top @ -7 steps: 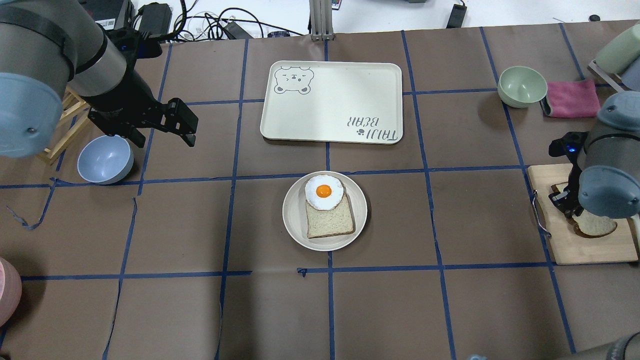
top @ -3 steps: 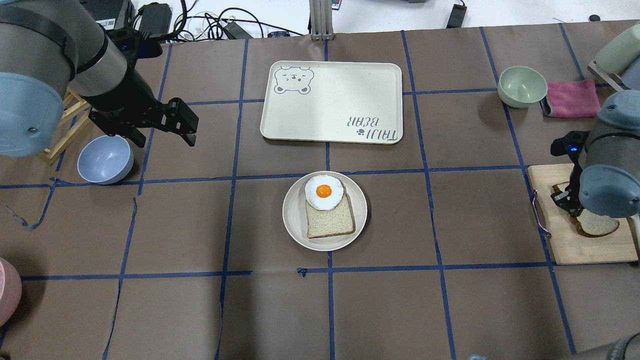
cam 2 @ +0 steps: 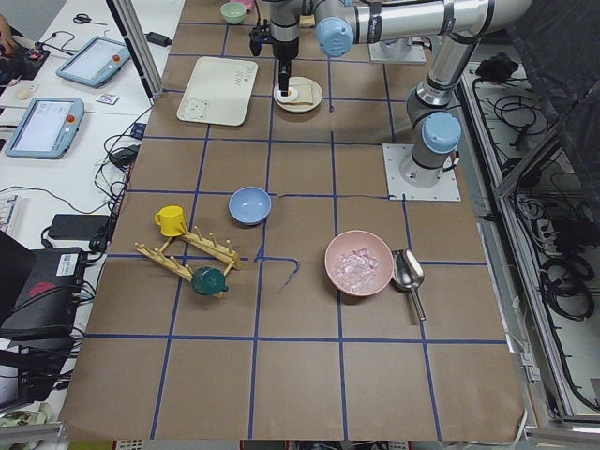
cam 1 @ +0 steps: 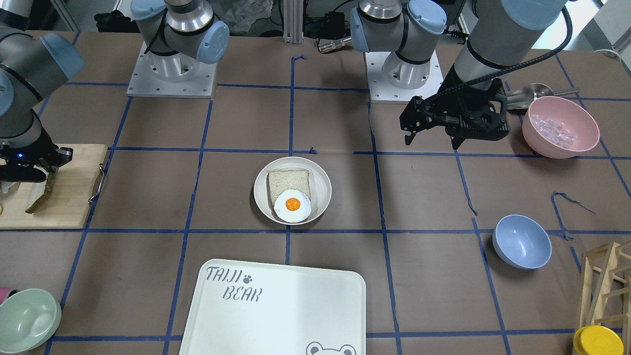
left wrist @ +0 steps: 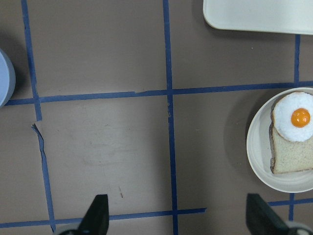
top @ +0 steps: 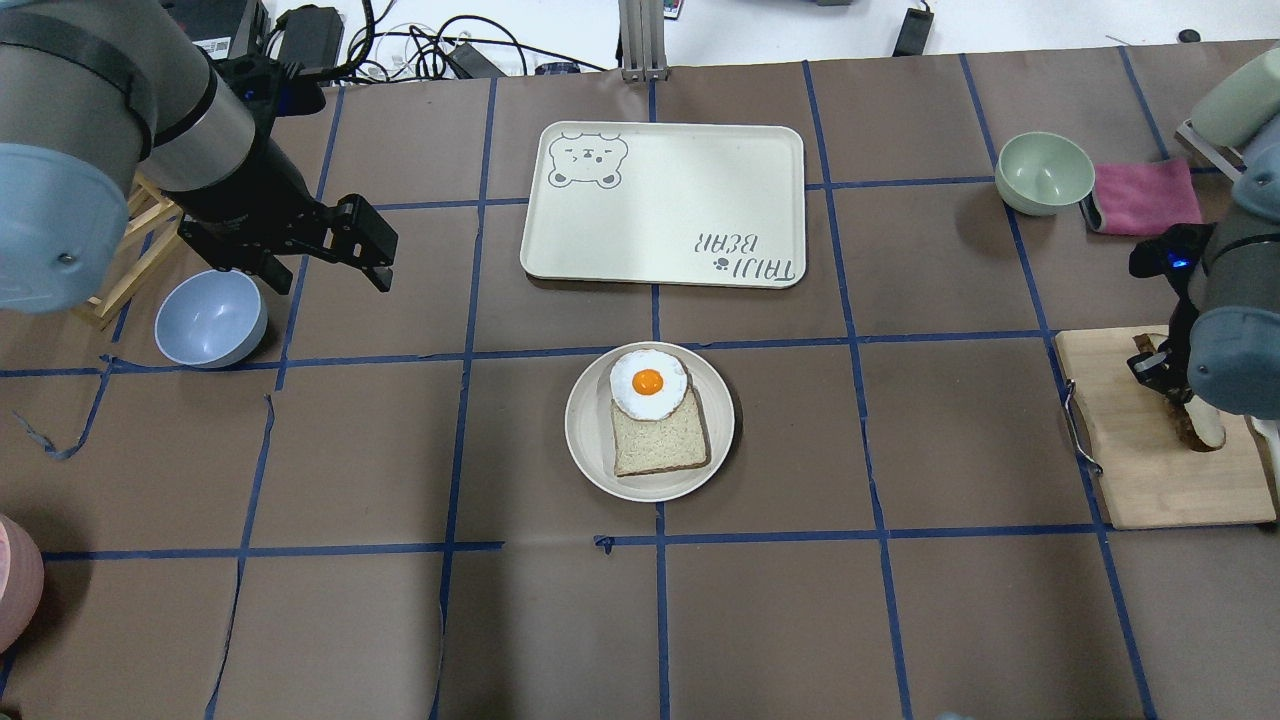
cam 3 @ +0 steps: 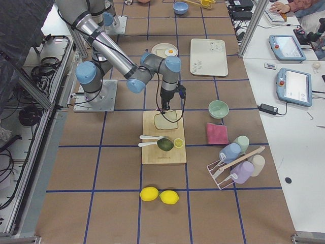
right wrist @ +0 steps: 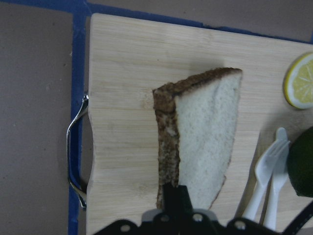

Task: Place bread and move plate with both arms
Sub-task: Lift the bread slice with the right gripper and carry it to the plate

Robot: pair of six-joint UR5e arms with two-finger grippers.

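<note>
The bread [right wrist: 205,142], with a dark crust and pale crumb, is tilted up on edge over the wooden cutting board [right wrist: 127,73]. My right gripper [right wrist: 177,195] is shut on its upper edge. In the overhead view the bread [top: 1195,432] shows edge-on under the right wrist. The off-white plate [top: 585,440] sits mid-table and holds a paler slice [top: 660,445] with a fried egg [top: 648,383] on it. My left gripper [top: 325,278] is open and empty, hovering above the table left of the plate, which also shows in the left wrist view [left wrist: 254,152].
The TAIJI BEAR tray [top: 660,200] lies beyond the plate. A blue bowl [top: 210,318] sits under the left arm, with a green bowl [top: 1044,172] and a pink cloth [top: 1145,195] at the far right. A lemon slice [right wrist: 301,81] and white fork [right wrist: 266,171] lie on the board.
The right gripper has lifted the bread from lying flat on the board to standing on edge, and the wrist has moved higher. The left arm has not moved.
</note>
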